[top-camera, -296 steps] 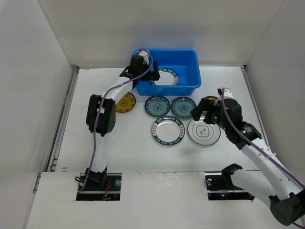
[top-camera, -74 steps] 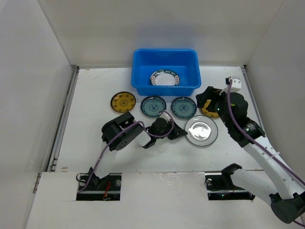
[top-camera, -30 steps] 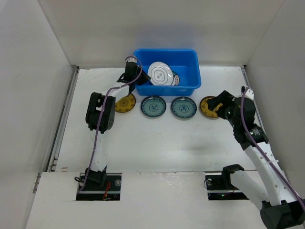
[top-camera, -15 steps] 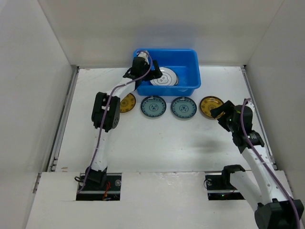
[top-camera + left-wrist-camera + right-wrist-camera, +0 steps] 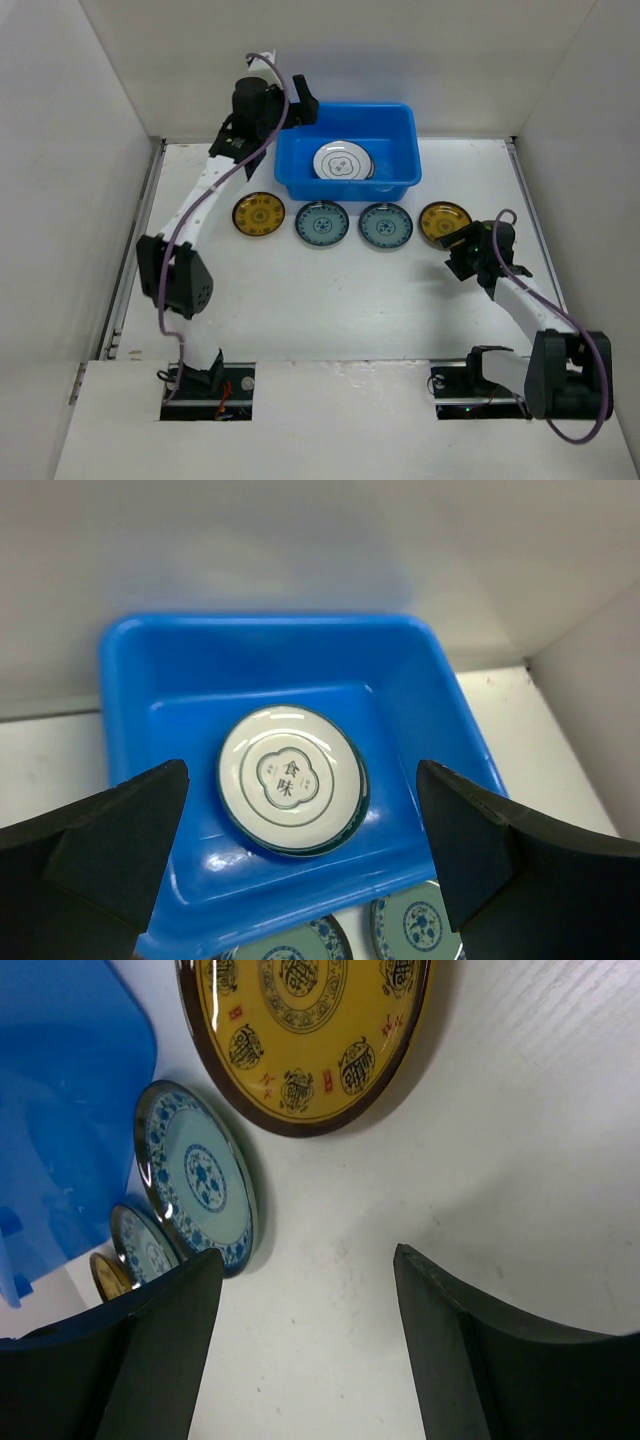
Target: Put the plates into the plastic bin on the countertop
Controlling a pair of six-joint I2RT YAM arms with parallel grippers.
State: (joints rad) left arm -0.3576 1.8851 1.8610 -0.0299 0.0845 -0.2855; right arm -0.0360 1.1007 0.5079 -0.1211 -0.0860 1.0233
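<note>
The blue plastic bin [image 5: 392,175] stands at the back of the white countertop [image 5: 330,300]. A white plate with a centre mark [image 5: 342,161] lies flat in it on top of other plates; it also shows in the left wrist view [image 5: 290,778]. Two yellow plates [image 5: 259,213] [image 5: 445,222] and two teal plates [image 5: 322,223] [image 5: 386,225] lie in a row in front of the bin. My left gripper [image 5: 296,106] is open and empty, high over the bin's left rim. My right gripper [image 5: 459,257] is open and empty, low, just in front of the right yellow plate [image 5: 305,1030].
White walls enclose the countertop on three sides. In the right wrist view the teal plates [image 5: 197,1175] and the bin's wall [image 5: 60,1090] lie beyond the yellow plate. The arm bases sit at the near edge.
The white centre-mark plate has been let go and lies flat in the bin. My left gripper has risen and drawn back left. My right gripper has dropped lower in front of the right yellow plate.
</note>
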